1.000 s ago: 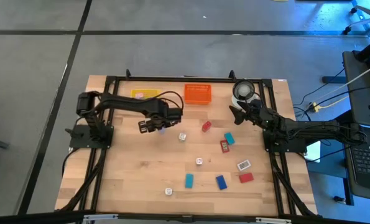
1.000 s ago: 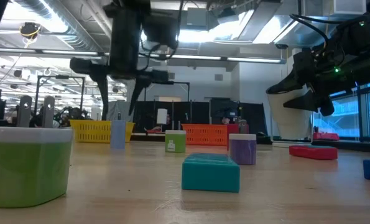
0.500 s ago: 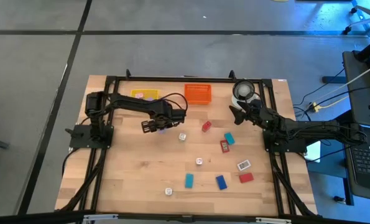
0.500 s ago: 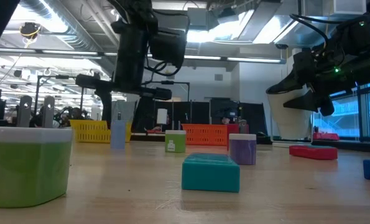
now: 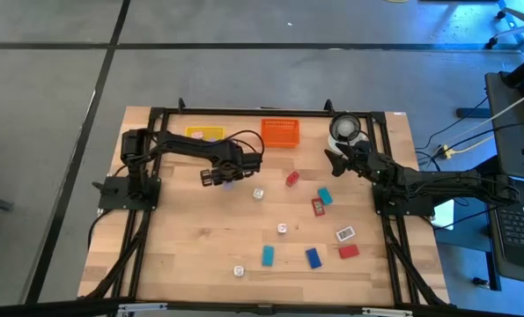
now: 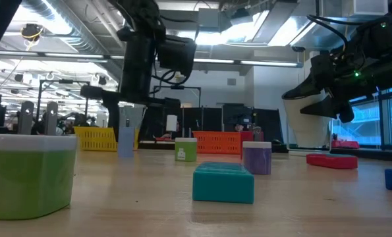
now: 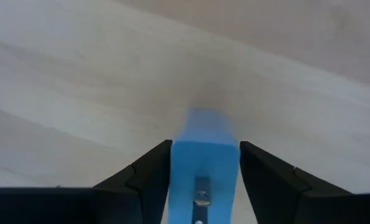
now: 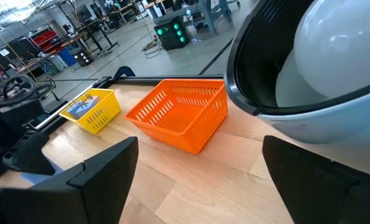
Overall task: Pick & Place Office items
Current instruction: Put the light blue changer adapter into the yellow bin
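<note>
My left gripper (image 5: pixel 216 175) is down over the table's far-left part, closing around a pale blue block (image 7: pixel 203 146) that stands upright on the wood (image 6: pixel 125 139). My right gripper (image 5: pixel 332 158) waits open beside the white round container (image 5: pixel 345 129), touching nothing; its fingers show wide apart in the right wrist view (image 8: pixel 197 186). Other small pieces lie loose on the table: a red block (image 5: pixel 291 179), a teal block (image 5: pixel 325 195), a white cube (image 5: pixel 258 193), a blue block (image 5: pixel 313 257) and several more. My left gripper has the pale blue block between its two fingers (image 7: pixel 150 171), one on each long side (image 7: pixel 178 162). It comes from above, pointing down. The block stands upright, its bottom end (image 6: pixel 125 154) on the table.
The yellow tray (image 5: pixel 206 134) and the orange tray (image 5: pixel 280 132) sit along the far edge, just beyond my left gripper. In the low view a green block (image 6: pixel 28 174), a teal block (image 6: pixel 223 182) and a lilac block (image 6: pixel 257 158) stand near the front edge.
My left gripper has come down over the upright pale blue block, shifting slightly toward the far right, so that its fingers now stand on either side of it. The block has stayed where it was.
</note>
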Robot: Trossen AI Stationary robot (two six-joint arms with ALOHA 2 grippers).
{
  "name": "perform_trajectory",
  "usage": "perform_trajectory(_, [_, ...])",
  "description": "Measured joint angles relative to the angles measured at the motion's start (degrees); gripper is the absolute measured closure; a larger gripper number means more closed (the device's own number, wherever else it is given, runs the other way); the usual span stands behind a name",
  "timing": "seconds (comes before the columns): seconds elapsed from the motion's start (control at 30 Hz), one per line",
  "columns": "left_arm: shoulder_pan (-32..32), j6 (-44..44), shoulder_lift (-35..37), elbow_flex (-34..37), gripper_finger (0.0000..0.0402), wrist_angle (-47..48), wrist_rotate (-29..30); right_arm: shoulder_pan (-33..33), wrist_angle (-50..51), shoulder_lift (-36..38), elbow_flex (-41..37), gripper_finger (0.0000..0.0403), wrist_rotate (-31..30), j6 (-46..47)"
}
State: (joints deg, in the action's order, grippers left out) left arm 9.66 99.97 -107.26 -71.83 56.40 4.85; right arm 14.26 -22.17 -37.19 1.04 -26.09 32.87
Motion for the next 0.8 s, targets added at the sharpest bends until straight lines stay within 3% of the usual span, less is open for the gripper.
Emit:
perform_trajectory(0.23, [0.6,0.3,0.1,2.0,0.0287,-3.3,-3.4,0.0,0.0,0.0,0.0,0.0056,0.0,0.0])
perform_trajectory(0.47, [0.7,-0.3,0.3,0.3,0.0287,-3.4,-2.9,0.0,0.0,0.0,0.0,0.0056,0.2,0.0])
perform_trajectory(0.6, [0.7,-0.8,1.5,-2.8,0.0277,-1.3,0.8,0.0,0.0,0.0,0.0,0.0056,0.1,0.0])
perform_trajectory(0.8, [0.7,-1.8,2.4,-10.4,0.0285,3.0,11.1,0.0,0.0,0.0,0.0,0.0056,0.1,0.0])
